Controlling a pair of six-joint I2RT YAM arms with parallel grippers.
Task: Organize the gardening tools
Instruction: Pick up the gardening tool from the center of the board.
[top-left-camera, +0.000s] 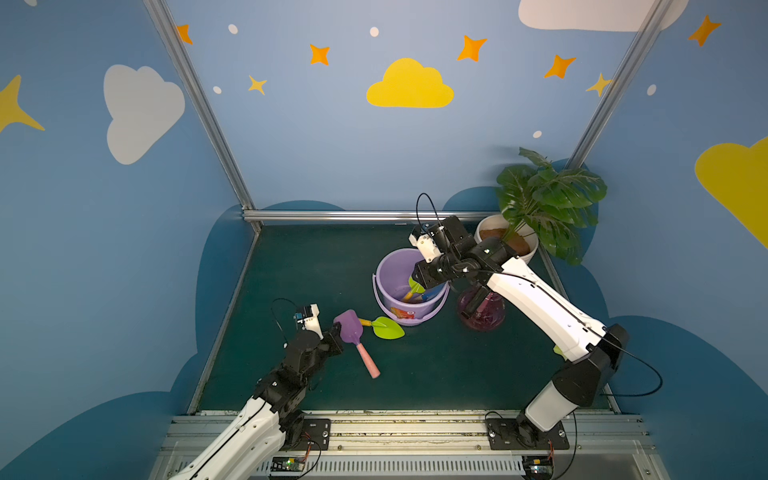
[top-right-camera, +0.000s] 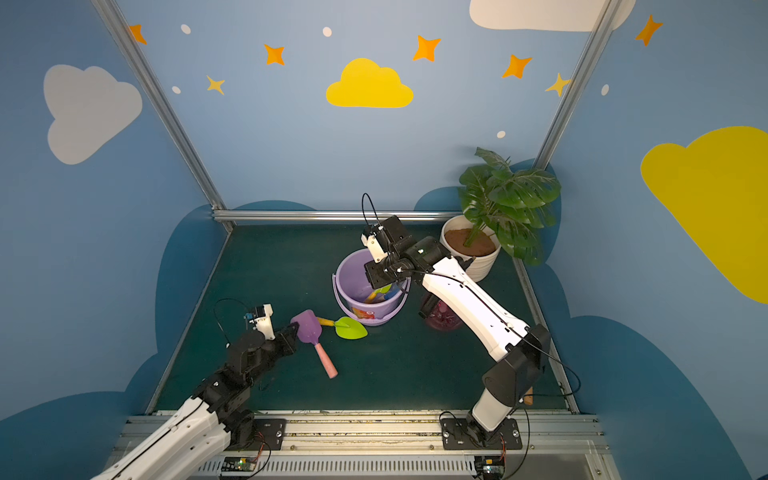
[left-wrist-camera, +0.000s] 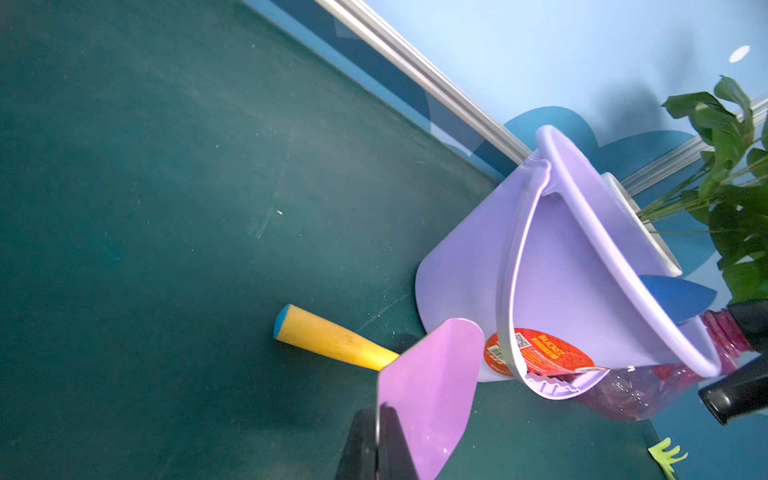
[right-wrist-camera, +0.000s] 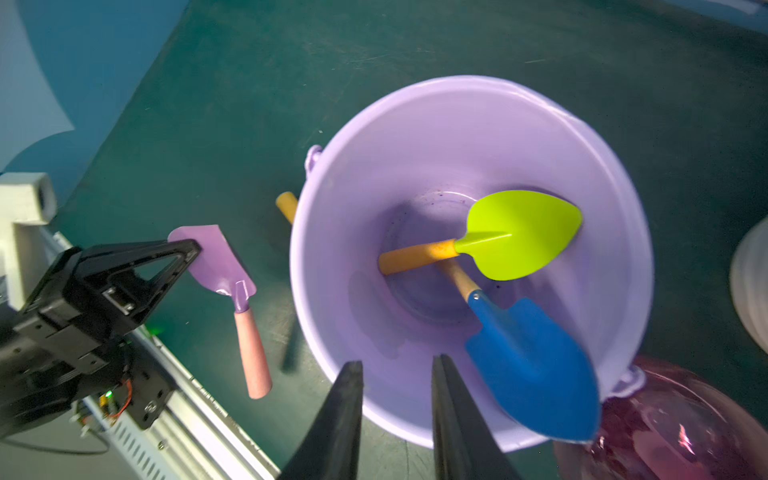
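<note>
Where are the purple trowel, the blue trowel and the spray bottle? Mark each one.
purple trowel (top-left-camera: 350, 327): a top view, on the flat of its blade.
blue trowel (right-wrist-camera: 532, 357): right wrist view, on the middle of its blade, inside the bucket.
spray bottle (top-left-camera: 486, 318): a top view, on its pink see-through body.

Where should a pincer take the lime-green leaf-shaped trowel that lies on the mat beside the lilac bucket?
Probably its yellow handle, from above, jaws across it, once the purple pink-handled trowel overlapping it clears: the handle is round and lies flat, while the thin lime-green blade hugs the dark-green mat.
</note>
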